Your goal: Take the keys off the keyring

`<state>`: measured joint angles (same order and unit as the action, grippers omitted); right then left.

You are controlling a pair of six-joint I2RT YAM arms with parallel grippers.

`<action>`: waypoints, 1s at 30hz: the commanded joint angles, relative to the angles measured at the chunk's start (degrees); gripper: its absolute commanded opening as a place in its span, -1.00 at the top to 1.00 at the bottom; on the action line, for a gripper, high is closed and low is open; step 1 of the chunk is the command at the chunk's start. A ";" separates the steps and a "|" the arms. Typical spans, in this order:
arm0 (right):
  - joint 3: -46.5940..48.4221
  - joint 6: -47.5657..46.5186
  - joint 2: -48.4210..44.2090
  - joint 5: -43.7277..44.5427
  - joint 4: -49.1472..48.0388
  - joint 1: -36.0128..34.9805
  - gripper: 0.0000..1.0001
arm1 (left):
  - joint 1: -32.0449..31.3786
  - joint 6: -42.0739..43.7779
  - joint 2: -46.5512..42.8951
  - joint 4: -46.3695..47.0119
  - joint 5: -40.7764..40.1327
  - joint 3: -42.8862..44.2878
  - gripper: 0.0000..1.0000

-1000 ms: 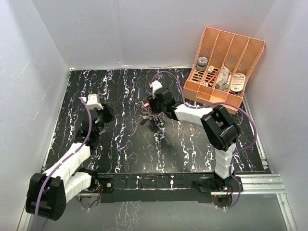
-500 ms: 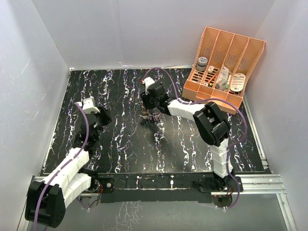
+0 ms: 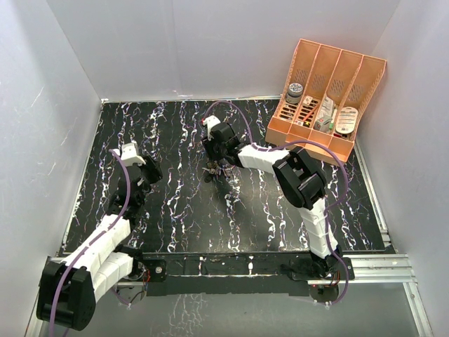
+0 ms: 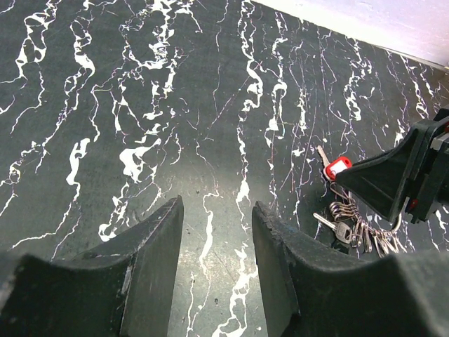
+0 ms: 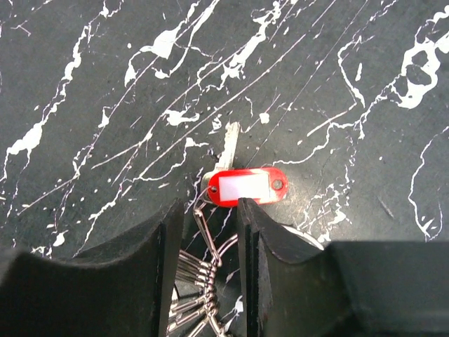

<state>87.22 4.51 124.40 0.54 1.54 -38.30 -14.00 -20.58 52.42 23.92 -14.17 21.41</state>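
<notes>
Straddling keyring (image 5: 196,274), right gripper (image 5: 210,210) grip unclear, red tag (image 5: 245,186) crosswise, left gripper (image 4: 216,207) parted

Keys (image 4: 358,232) on table (image 3: 175,210), near centre, between right tool (image 5: 210,203) fingers; tag (image 5: 245,186) at bunch's far end. Left tool (image 4: 214,207) well left of keys. Organizer (image 3: 303,49) at back right corner.
</notes>
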 commanded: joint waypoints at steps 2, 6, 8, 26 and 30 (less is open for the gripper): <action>3.64 -1.07 1.51 1.78 -1.43 -0.68 0.34 | -0.06 0.15 0.21 0.50 -0.32 -0.45 0.14; 4.16 -1.55 2.10 2.39 -1.37 -0.97 0.34 | 0.06 0.19 0.65 1.21 0.07 -0.58 0.14; 4.54 -1.67 2.44 2.43 -1.21 -1.02 0.35 | -0.03 0.19 0.85 1.24 0.11 -0.62 0.14; 7.76 -3.81 5.98 5.14 0.83 -1.54 0.57 | 0.01 0.44 2.35 2.01 0.60 -0.53 0.14; 7.37 -3.75 6.49 4.82 0.67 -1.59 0.58 | 0.00 0.45 1.99 2.14 0.48 -0.75 0.14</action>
<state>92.82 1.50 129.78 4.62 2.76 -39.75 -14.00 -20.53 55.20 24.91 -13.93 21.30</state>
